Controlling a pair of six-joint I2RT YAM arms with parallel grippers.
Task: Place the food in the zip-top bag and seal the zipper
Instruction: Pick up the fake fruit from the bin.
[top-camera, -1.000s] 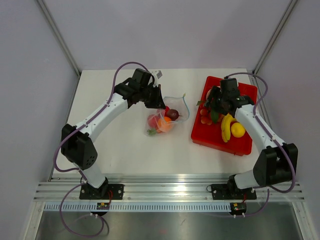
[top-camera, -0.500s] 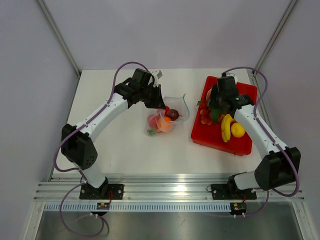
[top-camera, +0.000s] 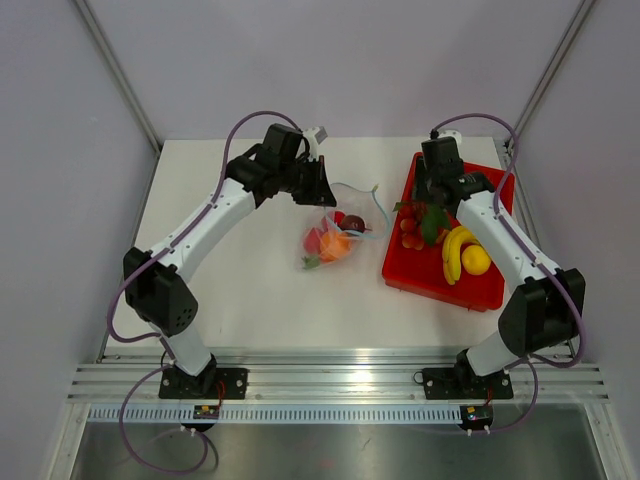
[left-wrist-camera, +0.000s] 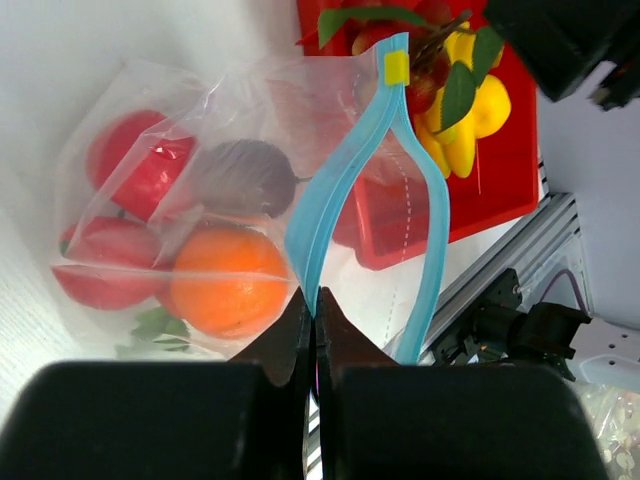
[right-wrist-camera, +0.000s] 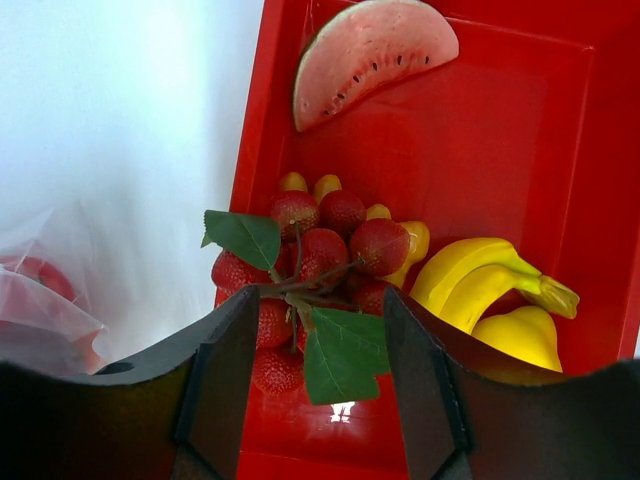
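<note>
Both arms sit higher in the overhead view than a second ago. The left gripper (top-camera: 325, 195) has drawn up and slightly right, lifting the mouth of the zip-top bag (top-camera: 335, 237) with it. The right arm has pulled back toward the top edge of the red tray (top-camera: 490, 290).

In the left wrist view, the left gripper (left-wrist-camera: 315, 300) is pinched tight on one side of the light blue zipper (left-wrist-camera: 340, 190). The other side of the strip bows away, so the mouth gapes. The bag lies just left of the tray at the centre of the table (top-camera: 230, 270). It holds an orange fruit (left-wrist-camera: 225, 280), a dark purple piece (left-wrist-camera: 240, 178) and red pieces (left-wrist-camera: 135, 165).

The right gripper (right-wrist-camera: 322, 300) hangs with its jaws apart above the strawberry cluster (right-wrist-camera: 330, 245), gripping nothing. The cluster rests at the tray's left side. A watermelon slice (right-wrist-camera: 370, 50) sits toward the top of that view, and bananas (right-wrist-camera: 480, 275) and a yellow fruit (right-wrist-camera: 515, 340) at the right.

Crinkled plastic blurs the red pieces, so I cannot tell what they are. The dark gripper body fills the bottom of the left wrist view. In the right wrist view, only a corner of the bag shows at the lower left, cut off by the frame edge and a finger.
</note>
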